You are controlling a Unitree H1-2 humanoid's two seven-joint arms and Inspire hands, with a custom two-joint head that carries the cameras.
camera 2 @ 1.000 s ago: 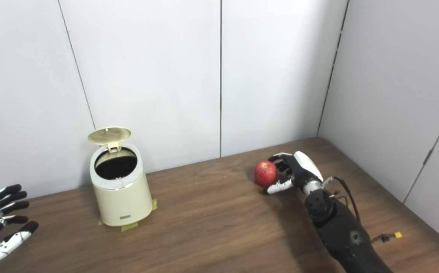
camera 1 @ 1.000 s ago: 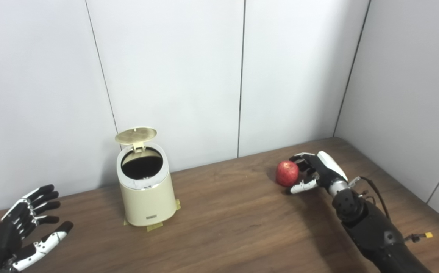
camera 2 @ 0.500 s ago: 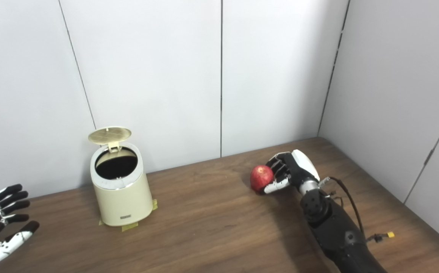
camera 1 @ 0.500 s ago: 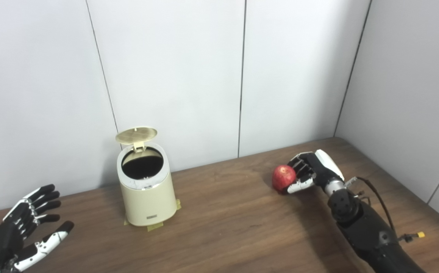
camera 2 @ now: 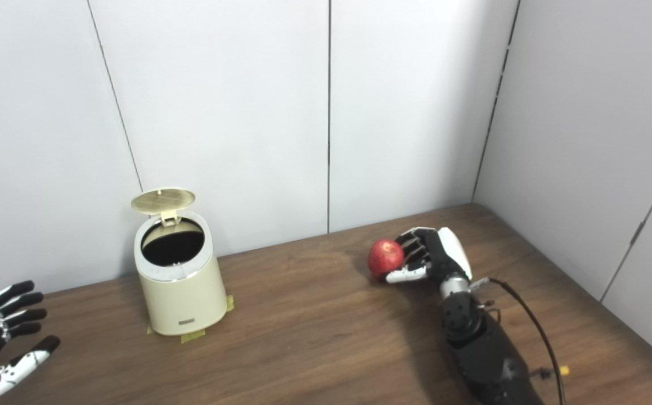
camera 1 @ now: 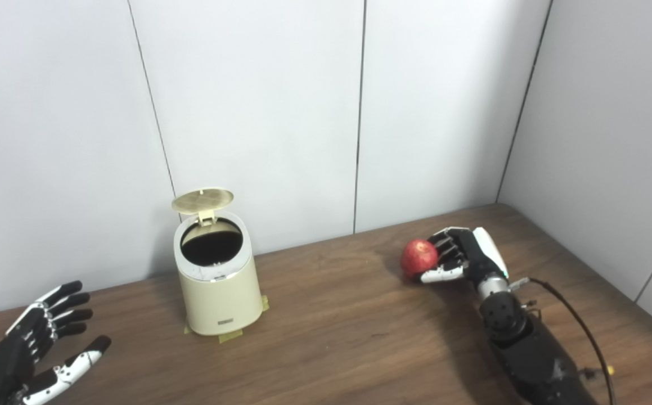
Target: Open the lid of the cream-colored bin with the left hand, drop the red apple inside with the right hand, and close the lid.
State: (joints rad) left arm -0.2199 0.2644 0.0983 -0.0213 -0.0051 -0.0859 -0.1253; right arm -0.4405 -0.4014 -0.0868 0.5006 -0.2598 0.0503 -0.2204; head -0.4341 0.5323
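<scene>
The cream-colored bin (camera 1: pixel 219 292) stands on the wooden table left of centre, its round lid (camera 1: pixel 202 200) tipped up at the back so the dark inside shows. At the right, my right hand (camera 1: pixel 463 257) is shut on the red apple (camera 1: pixel 418 257), still on the table, well to the right of the bin. My left hand (camera 1: pixel 33 354) hovers open at the lower left, palm toward the bin, fingers spread, apart from the bin.
Strips of tape (camera 1: pixel 230 336) lie under the bin's base. White wall panels close off the table's back and right sides. A black cable (camera 1: pixel 576 315) runs along my right forearm.
My right hand closed on the apple and nudged it slightly left. My left hand stayed almost in place. The bin and its lid have not moved.
</scene>
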